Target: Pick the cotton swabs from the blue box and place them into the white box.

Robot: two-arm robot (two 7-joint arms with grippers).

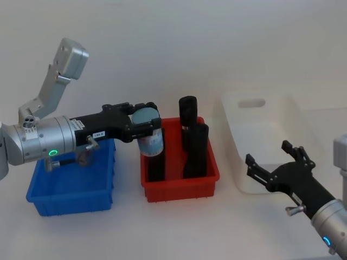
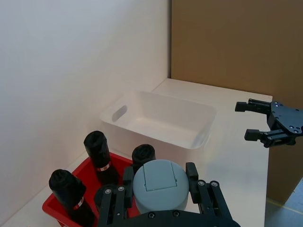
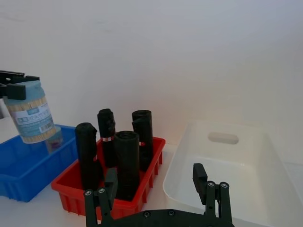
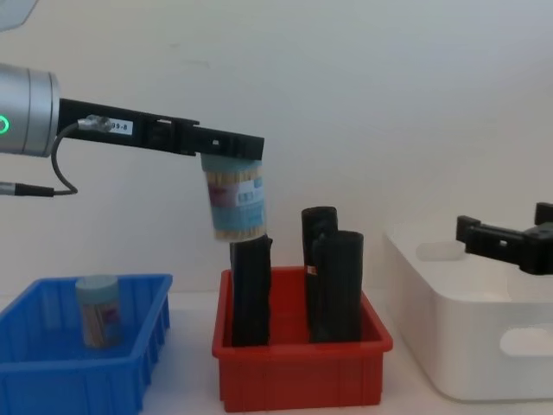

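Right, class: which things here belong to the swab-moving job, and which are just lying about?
Job: swab tub held by left tool; second swab tub in blue box; white box.
Lying about: red bin, black cylinders; right tool open, moving near white box.

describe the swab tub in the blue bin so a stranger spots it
Find the blue box, leftmost of three bins. One cotton swab tub stands inside, short and clear with a pale lid, unlike the tall black cylinders next door; the left gripper holds its twin aloft.

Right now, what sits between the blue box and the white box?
A red bin holding black cylinders stands between the blue box and white box, plain in the head view.
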